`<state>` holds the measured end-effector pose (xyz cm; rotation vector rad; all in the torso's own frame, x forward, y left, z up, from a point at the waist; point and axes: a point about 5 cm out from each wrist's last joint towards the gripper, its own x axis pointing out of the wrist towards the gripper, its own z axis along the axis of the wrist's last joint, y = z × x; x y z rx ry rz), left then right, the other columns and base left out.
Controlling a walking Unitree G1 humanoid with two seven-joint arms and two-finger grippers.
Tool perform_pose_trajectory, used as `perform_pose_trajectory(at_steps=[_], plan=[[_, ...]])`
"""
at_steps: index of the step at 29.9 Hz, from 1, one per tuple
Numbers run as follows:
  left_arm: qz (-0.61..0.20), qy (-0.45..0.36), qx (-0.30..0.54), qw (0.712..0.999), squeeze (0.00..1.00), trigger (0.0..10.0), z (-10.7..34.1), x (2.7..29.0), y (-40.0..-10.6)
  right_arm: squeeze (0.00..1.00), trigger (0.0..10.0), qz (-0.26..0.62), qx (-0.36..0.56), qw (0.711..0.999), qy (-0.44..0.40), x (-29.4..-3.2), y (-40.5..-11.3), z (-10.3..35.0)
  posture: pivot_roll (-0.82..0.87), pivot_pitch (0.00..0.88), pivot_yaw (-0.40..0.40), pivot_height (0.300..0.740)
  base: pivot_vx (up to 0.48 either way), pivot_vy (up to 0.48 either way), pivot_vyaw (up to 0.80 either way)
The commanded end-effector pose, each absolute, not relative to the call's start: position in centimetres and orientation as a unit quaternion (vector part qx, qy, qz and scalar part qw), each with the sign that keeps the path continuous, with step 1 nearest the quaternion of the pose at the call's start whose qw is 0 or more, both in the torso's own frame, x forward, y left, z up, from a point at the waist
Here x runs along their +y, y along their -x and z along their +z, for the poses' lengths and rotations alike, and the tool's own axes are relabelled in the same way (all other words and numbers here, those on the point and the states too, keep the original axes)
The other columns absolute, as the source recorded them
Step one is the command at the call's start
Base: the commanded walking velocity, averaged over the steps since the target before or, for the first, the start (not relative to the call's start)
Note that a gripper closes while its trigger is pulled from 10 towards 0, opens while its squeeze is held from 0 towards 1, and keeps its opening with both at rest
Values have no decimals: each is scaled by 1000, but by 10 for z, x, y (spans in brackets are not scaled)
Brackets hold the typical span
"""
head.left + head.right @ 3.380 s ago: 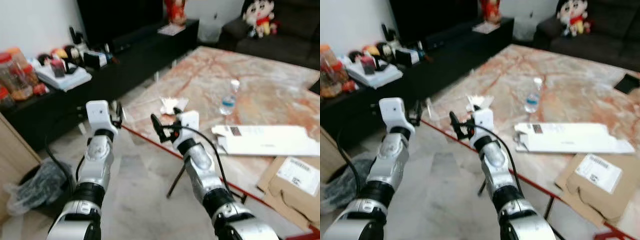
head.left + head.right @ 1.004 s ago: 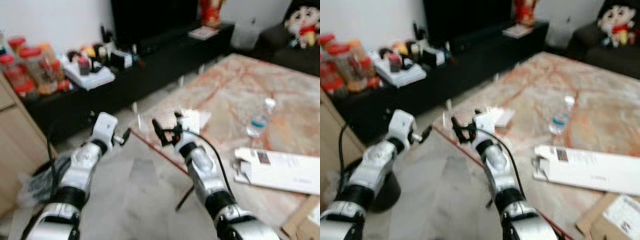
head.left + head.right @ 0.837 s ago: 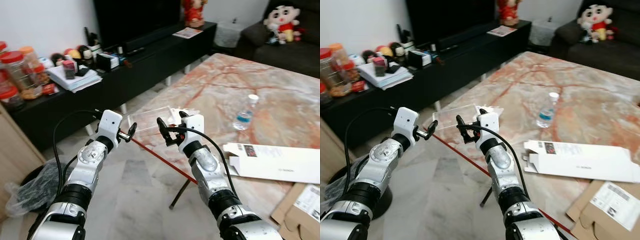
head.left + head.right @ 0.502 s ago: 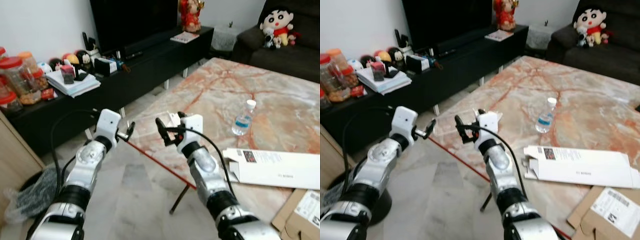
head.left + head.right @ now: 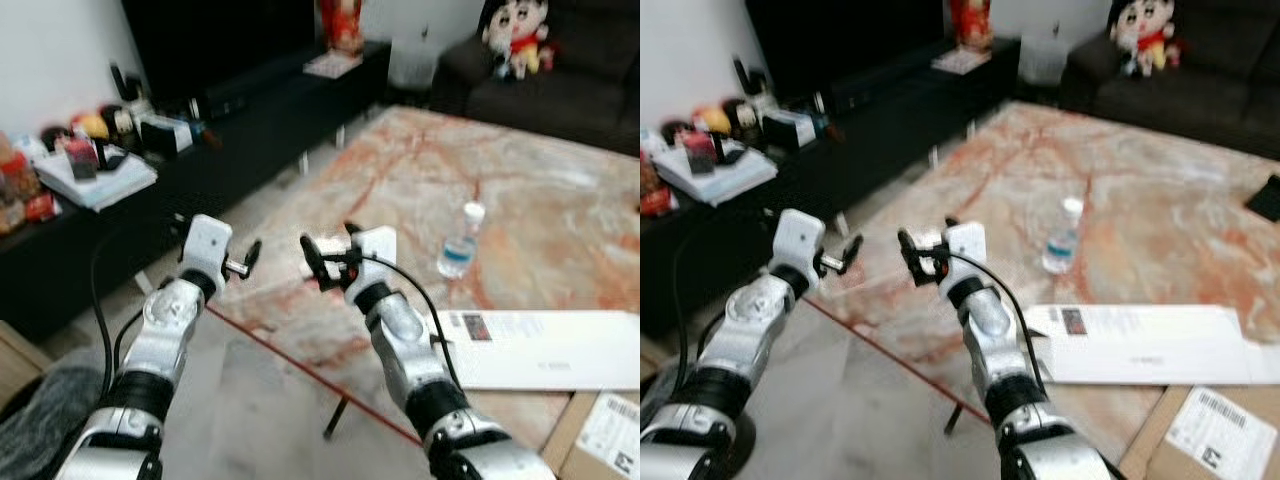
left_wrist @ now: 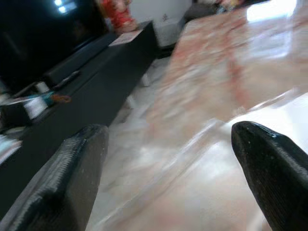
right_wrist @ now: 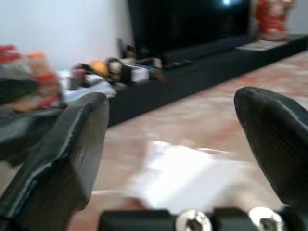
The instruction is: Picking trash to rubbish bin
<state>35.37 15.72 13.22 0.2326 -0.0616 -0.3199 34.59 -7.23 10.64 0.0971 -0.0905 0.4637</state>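
Both arms are raised before me over the near corner of a marble table [image 5: 520, 190]. My left gripper [image 5: 247, 259] stands open just off the table's corner. My right gripper [image 5: 327, 250] is open too, above the table's edge. A pale, clear-looking flat piece of trash [image 6: 211, 183] lies on the corner between the left wrist view's fingers [image 6: 77, 173]; it also shows blurred as a white patch [image 7: 185, 175] in the right wrist view. A small water bottle [image 5: 460, 243] stands further in on the table. A grey bin bag [image 5: 35, 430] sits on the floor at my lower left.
A long flat white box [image 5: 540, 350] and brown cardboard with a label [image 5: 610, 430] lie on the table's right. A low black TV cabinet [image 5: 200, 140] with jars and books runs along the left. A dark sofa with a doll [image 5: 510, 35] stands behind.
The camera has swung and moved closer to the table, and the picture is blurred. Both grippers stay raised and open, about as far apart as before.
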Motion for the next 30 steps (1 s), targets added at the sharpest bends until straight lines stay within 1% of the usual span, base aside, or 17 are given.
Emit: perform_pose_trajectory(at_steps=[1,6,9,13,30], plan=[[-151,-123,-37,980,0,10000,138,165,-355,0,10000,238,-60,968,-53,-65,-348,116,57,0,14,740,277,0,0],[-160,-121,-41,979,0,10000,138,164,-353,0,10000,238,-62,968,-52,-64,-348,116,57,0,14,740,271,0,0],[-177,-117,-39,976,0,10000,137,161,-351,0,10000,238,-61,968,-51,-65,-348,116,60,0,12,740,0,0,0],[-178,-117,-33,977,0,10000,134,162,-349,0,10000,239,-61,968,-51,-65,-348,115,61,0,12,740,0,0,0],[-172,-122,-32,977,0,10000,135,164,-350,0,10000,237,-61,968,-51,-65,-348,115,60,0,13,740,315,0,0]])
